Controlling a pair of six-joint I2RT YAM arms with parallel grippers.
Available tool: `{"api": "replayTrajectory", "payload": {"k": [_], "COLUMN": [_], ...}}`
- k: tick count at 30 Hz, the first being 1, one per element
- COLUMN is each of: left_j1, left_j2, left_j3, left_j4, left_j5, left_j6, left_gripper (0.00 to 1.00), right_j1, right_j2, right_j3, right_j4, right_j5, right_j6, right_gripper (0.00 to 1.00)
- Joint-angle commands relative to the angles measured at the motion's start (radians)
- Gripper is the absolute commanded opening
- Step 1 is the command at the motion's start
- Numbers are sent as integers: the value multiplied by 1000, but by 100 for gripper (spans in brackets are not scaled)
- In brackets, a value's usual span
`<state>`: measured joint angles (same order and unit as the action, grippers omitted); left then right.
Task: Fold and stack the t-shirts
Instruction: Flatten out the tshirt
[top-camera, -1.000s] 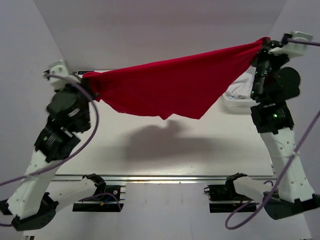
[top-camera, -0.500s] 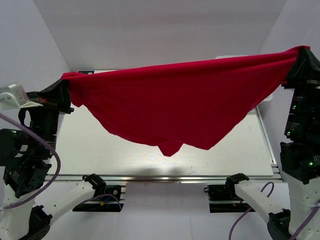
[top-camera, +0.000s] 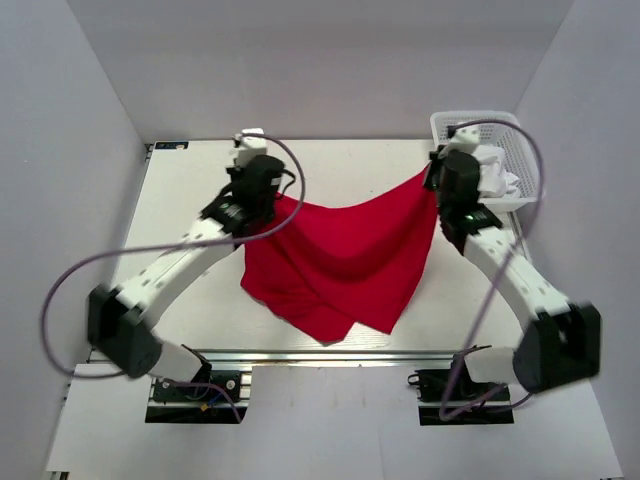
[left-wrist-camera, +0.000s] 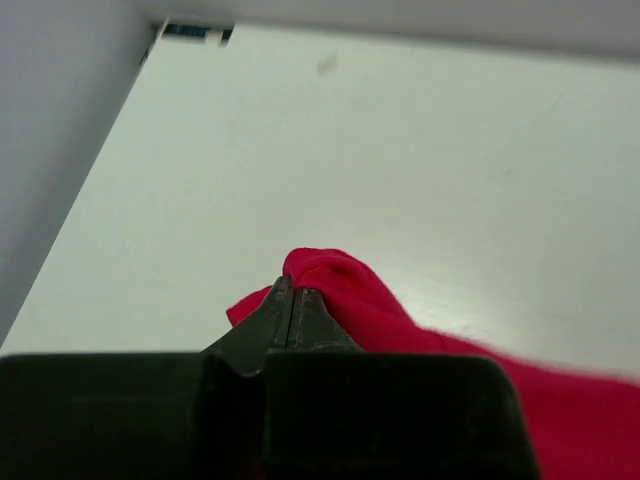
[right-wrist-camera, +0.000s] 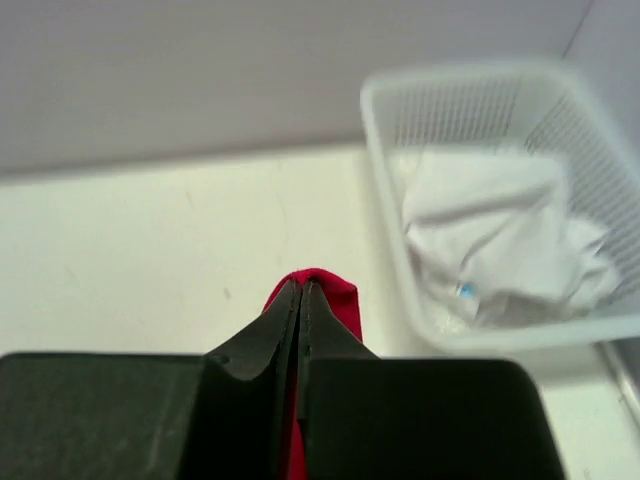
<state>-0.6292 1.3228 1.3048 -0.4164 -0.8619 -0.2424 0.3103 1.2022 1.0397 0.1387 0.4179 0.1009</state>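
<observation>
One red t-shirt (top-camera: 340, 255) hangs stretched between my two grippers over the middle of the table, and its lower folds rest on the surface near the front edge. My left gripper (top-camera: 272, 205) is shut on the shirt's left corner. In the left wrist view a bunch of red fabric (left-wrist-camera: 345, 285) pokes out past that gripper's (left-wrist-camera: 293, 292) closed tips. My right gripper (top-camera: 432, 182) is shut on the right corner. The right wrist view shows red cloth (right-wrist-camera: 338, 298) pinched between this gripper's (right-wrist-camera: 301, 290) tips.
A white mesh basket (top-camera: 522, 150) stands at the back right corner, just right of my right gripper, with white cloth (top-camera: 497, 178) in it. In the right wrist view the basket (right-wrist-camera: 385, 215) holds crumpled white cloth (right-wrist-camera: 490, 240). Grey walls enclose the table.
Both arms have come down from high near the camera and reached forward over the table. The red t-shirt went with them, and its lower part now touches the table.
</observation>
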Motion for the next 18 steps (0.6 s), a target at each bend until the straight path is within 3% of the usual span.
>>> {"api": "replayTrajectory", "payload": {"k": [1, 7, 12, 14, 16, 17, 18], "left_j1": [58, 223, 318, 353, 390, 401, 410], "left_j2": [123, 463, 725, 803, 907, 936, 963], "left_j3": [19, 170, 382, 519, 654, 697, 774], "left_j4": [-70, -93, -133, -166, -220, -235, -277], "left_j5": [-98, -43, 21, 50, 101, 122, 153], "left_j6": [-98, -132, -132, -132, -132, -120, -120], "left_gripper": [0, 0, 3, 16, 49, 67, 93], "right_j1": [-7, -10, -17, -19, -19, -20, -19], "right_j2": [150, 594, 889, 1009, 1051, 1095, 1102], "right_j3": [58, 301, 661, 775, 893, 916, 966], "right_j4": [87, 1, -135, -204, -227, -241, -254], "right_j5": [-16, -25, -10, -14, -33, -42, -74], "right_j6": [60, 39, 20, 7, -4, -15, -26], "right_gripper": [0, 0, 0, 0, 4, 20, 31]}}
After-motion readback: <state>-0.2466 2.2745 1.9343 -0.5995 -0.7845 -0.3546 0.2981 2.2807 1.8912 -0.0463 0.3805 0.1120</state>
